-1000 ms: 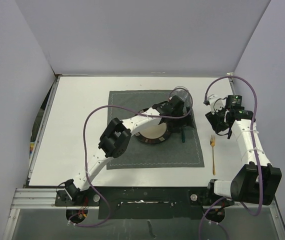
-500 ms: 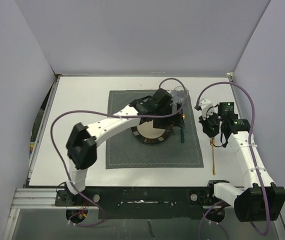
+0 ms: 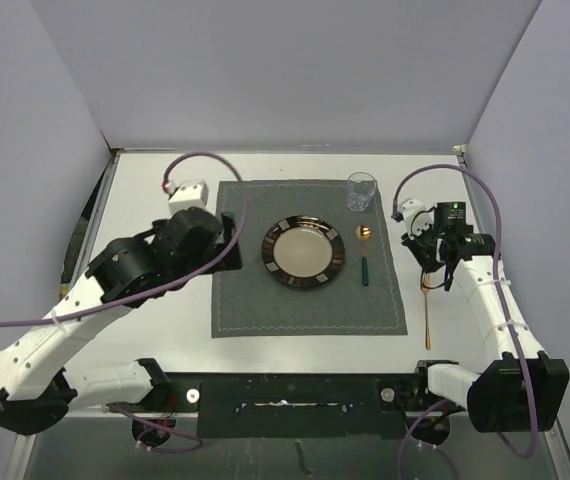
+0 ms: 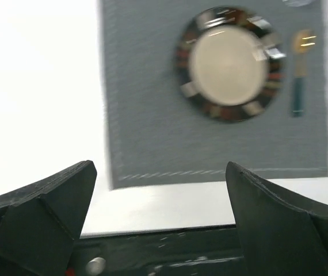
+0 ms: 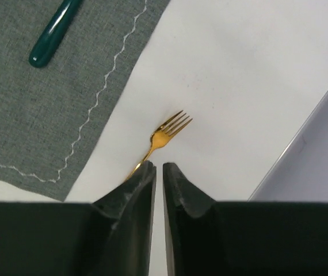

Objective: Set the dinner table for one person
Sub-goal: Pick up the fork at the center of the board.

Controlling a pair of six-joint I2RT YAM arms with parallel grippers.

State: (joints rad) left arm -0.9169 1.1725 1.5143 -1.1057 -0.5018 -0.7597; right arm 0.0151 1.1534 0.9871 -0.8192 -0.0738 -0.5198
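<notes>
The white dinner table [image 3: 155, 200] carries a dark grey placemat [image 3: 310, 300]. On the mat lie a dark-rimmed plate [image 3: 304, 252], a gold spoon with a green handle [image 3: 364, 255] right of it, and a clear glass [image 3: 361, 191] at the far right corner. A gold fork [image 3: 427, 320] lies on the table right of the mat. My left gripper [image 3: 227, 250] is open and empty at the mat's left edge. In the left wrist view [image 4: 159, 172] it faces the plate [image 4: 229, 63] and the spoon [image 4: 300, 69]. My right gripper [image 3: 432, 262] is shut and empty well above the fork's head [image 5: 167, 133]. In the right wrist view [image 5: 159, 167] its tips sit over the fork's neck.
The table's right edge and side wall [image 5: 319, 149] run close beside the fork. The spoon's handle [image 5: 53, 34] and the mat's stitched corner [image 5: 37, 103] lie left of the right gripper. A black rail [image 3: 295, 385] runs along the near edge.
My left arm has pulled back from over the plate and glass to the mat's left edge, so the plate, spoon and glass now show uncovered. My right gripper shifted slightly over the fork.
</notes>
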